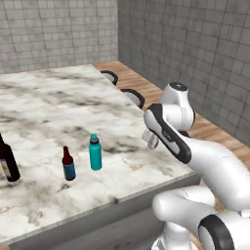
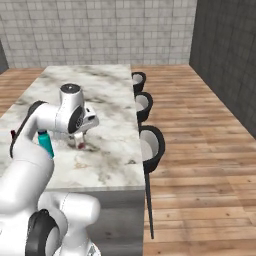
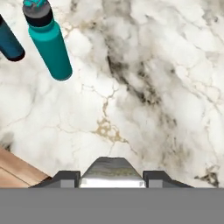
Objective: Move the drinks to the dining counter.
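Gripper (image 3: 112, 175) on my arm hung over the long white-grey veined marble dining counter (image 1: 44, 105), fingers pointing down, with a small pale metal can (image 3: 112, 171) clamped between them; the fingers stood part-way open, only as wide as the can. That can sat directly under the hand, its axis running along the fingers, so I judged the coming move to be a straight lowering onto bare marble below. Nearest beyond it, up and to the left in the hand view, the teal water bottle with a dark cap (image 3: 47, 41) stood upright, well clear of the can's landing spot. Just past that bottle, further left, stood the small brown-red bottle with a blue label (image 1: 68, 164), close beside the teal one but apart. Farthest from the hand, at the left edge of the left base view, the tall dark wine bottle with a pale label (image 1: 7, 163) stood on the same slab.
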Controlling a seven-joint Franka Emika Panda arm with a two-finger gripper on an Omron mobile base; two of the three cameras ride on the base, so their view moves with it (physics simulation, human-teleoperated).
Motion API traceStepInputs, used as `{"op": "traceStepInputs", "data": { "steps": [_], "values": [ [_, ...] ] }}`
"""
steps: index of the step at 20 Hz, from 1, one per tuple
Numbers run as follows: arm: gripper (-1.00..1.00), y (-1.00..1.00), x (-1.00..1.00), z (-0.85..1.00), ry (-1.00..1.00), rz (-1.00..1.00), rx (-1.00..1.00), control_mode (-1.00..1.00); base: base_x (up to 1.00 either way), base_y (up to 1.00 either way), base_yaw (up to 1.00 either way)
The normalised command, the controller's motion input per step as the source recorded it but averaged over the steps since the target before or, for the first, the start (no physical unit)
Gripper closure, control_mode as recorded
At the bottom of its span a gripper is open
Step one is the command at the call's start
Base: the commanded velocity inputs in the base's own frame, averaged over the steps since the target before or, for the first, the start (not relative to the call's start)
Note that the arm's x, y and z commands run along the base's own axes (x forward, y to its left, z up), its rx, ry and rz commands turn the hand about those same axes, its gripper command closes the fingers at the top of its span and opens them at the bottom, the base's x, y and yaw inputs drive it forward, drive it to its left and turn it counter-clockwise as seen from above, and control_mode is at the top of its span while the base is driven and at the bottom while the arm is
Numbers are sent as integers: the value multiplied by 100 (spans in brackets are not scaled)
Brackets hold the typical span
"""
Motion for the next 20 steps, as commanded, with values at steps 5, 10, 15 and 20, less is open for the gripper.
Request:
{"op": "traceStepInputs", "data": {
  "steps": [5, 10, 15, 20],
  "values": [
    [100, 12, 50, -33, 16, 5, -6, -100, 0, 0, 0],
    [100, 25, 11, -31, 1, 7, 0, -100, 0, 0, 0],
    [100, 28, 26, -37, 0, 8, 0, -100, 0, 0, 0],
    [100, 0, 59, -32, -4, 2, -4, -100, 0, 0, 0]
  ]
}}
